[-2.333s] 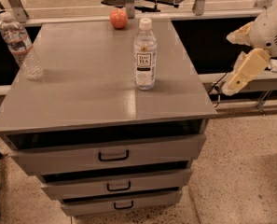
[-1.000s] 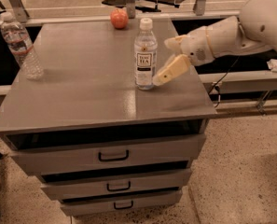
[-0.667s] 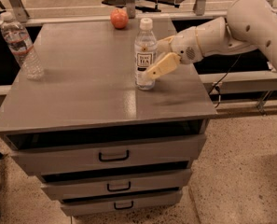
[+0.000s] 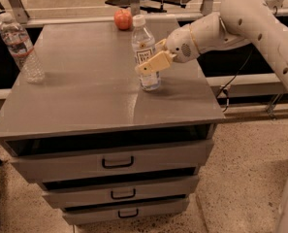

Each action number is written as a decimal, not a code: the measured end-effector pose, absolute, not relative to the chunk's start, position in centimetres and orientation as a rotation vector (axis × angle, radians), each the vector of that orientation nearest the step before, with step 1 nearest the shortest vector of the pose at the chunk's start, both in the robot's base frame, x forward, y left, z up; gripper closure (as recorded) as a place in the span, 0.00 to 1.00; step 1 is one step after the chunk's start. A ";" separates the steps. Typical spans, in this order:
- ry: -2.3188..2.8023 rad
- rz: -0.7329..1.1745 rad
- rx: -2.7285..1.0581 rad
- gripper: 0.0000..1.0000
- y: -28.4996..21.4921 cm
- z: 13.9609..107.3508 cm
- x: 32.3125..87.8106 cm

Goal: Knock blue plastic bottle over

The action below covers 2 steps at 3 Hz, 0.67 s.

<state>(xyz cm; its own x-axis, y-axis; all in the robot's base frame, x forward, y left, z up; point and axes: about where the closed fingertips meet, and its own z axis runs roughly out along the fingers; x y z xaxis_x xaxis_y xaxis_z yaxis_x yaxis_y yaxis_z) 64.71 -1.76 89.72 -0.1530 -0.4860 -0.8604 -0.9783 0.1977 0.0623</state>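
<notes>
Cream gripper (image 4: 151, 63) sits at the label of the clear bluish plastic bottle (image 4: 142, 37), partly open, whether it is closing impossible to tell. The bottle looks light and slick, so shove high.

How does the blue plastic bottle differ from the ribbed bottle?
The blue plastic bottle has a smooth body and a white label; the ribbed bottle is crinkly with a thin reddish band. The blue plastic bottle stands mid-table with the end effector at its label; the ribbed bottle stands alone near the left edge. Both are clear, capped, standing.
</notes>
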 end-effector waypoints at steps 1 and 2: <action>1.748 0.686 -1.496 0.83 -0.8 91.5 65.1; 1.770 0.431 -1.632 1.00 -0.5 92.3 65.9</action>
